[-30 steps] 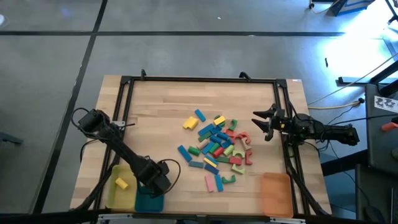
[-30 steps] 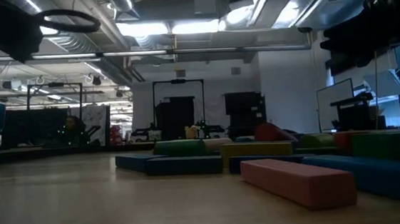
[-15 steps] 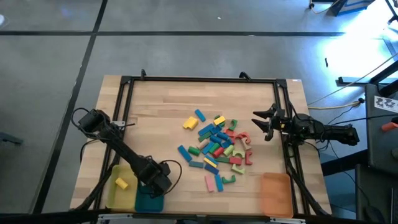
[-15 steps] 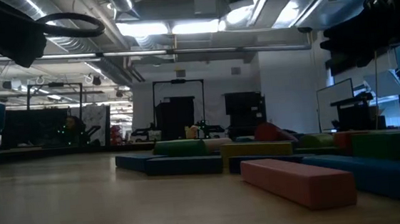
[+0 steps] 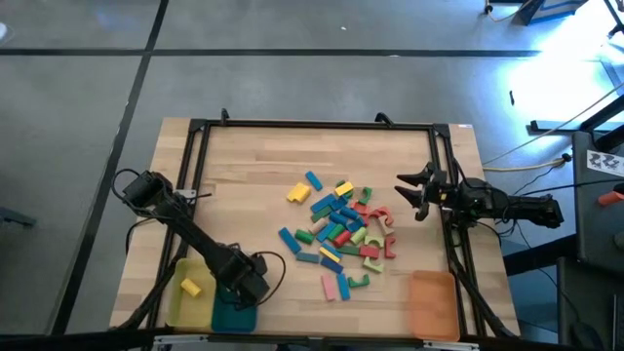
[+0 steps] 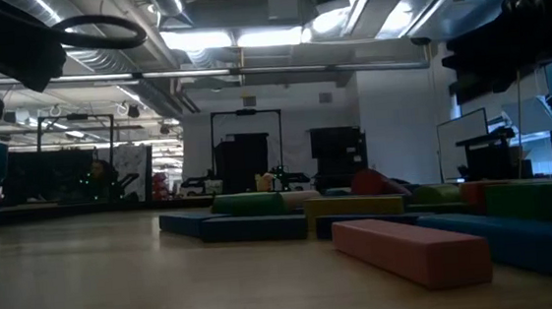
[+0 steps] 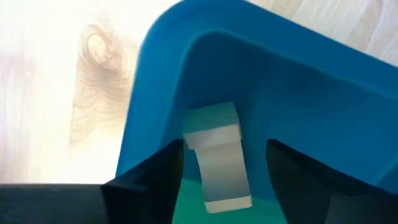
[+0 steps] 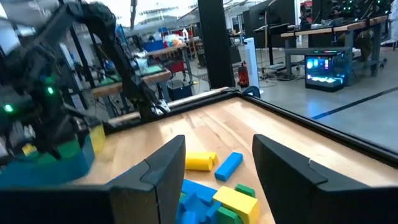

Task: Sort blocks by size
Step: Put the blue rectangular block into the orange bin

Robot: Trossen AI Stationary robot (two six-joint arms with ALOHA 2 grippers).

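The blocks (image 5: pixel 336 234) lie in a loose heap of blue, green, red, yellow and pink at the table's middle. My left gripper (image 5: pixel 239 283) points down into the teal tray (image 5: pixel 234 317) at the near left. Its fingers stand open on either side of a pale green block (image 7: pixel 214 155) without touching it. That block lies on the tray's floor near a corner of the tray wall (image 7: pixel 280 93). My right gripper (image 5: pixel 405 195) waits level at the table's right edge, open, with nothing between its fingers (image 8: pixel 165 168).
A yellow tray (image 5: pixel 185 304) with one yellow block (image 5: pixel 190 287) sits left of the teal one. An orange tray (image 5: pixel 432 302) sits at the near right. A black frame (image 5: pixel 312 124) runs round the table. Bare wood lies at the far side.
My left gripper has stayed over the teal tray and has turned a little about its downward axis; in the low view its dark body at the upper left sits slightly differently than before.
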